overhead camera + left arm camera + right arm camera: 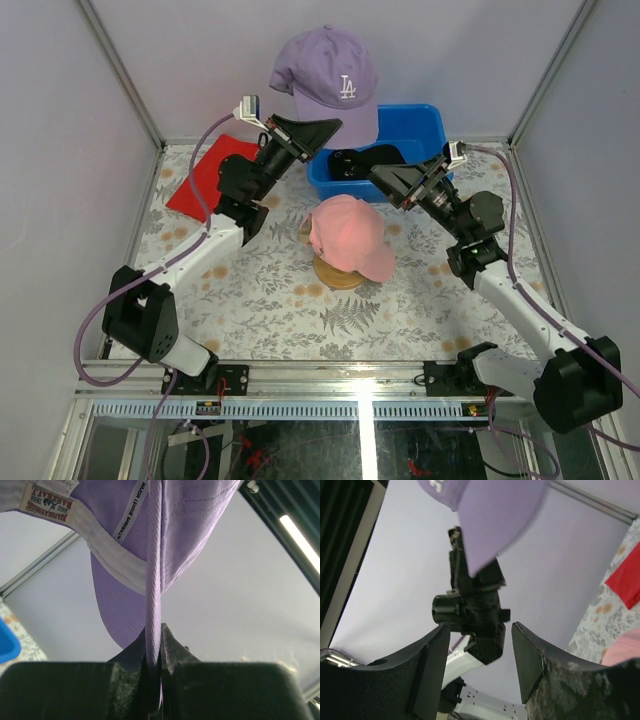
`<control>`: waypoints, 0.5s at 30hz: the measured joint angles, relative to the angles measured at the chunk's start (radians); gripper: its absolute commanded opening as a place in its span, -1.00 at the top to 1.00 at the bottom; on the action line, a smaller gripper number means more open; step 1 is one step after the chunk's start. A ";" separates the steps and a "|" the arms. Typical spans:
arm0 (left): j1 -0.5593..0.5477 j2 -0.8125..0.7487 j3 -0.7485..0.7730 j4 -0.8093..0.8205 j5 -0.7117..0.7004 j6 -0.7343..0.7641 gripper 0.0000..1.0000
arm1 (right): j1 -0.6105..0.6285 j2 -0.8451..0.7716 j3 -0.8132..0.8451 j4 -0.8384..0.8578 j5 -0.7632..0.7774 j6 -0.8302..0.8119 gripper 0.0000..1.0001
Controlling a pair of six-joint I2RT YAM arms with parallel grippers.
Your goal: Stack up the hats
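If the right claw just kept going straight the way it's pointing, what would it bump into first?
Most likely the left gripper, framed dead ahead between the open fingers of the right gripper, where it pinches the purple cap by the brim. How far off it is remains unclear.

The purple cap (325, 75), white LA logo showing, hangs high in the air, held by its brim's edge. The pink cap (345, 230) sits crown-up in the middle of the table (250, 300). The black cap (365, 158) lies inside the blue bin (430, 125).
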 measured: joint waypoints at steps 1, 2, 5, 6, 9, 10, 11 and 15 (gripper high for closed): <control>-0.003 0.000 -0.010 -0.010 -0.004 0.006 1.00 | 0.012 0.016 0.000 0.040 0.023 0.006 -0.19; -0.005 0.000 -0.019 -0.018 -0.006 0.010 1.00 | 0.019 0.030 0.000 0.065 0.038 0.011 -0.19; -0.008 0.000 -0.050 -0.038 -0.012 0.016 1.00 | 0.037 0.086 0.000 0.134 0.076 0.019 -0.20; -0.009 0.000 -0.057 -0.040 -0.012 0.017 1.00 | 0.040 0.105 0.002 0.146 0.084 0.021 -0.20; -0.012 0.000 -0.071 -0.040 -0.012 0.016 1.00 | 0.046 0.161 0.017 0.170 0.093 0.030 -0.21; -0.015 -0.002 -0.076 -0.038 -0.012 0.015 1.00 | 0.049 0.179 0.025 0.177 0.098 0.032 -0.21; -0.017 -0.004 -0.082 -0.037 -0.012 0.014 1.00 | 0.051 0.190 0.029 0.181 0.102 0.034 -0.21; -0.024 -0.013 -0.097 -0.037 -0.012 0.013 1.00 | 0.058 0.212 0.036 0.199 0.116 0.040 -0.19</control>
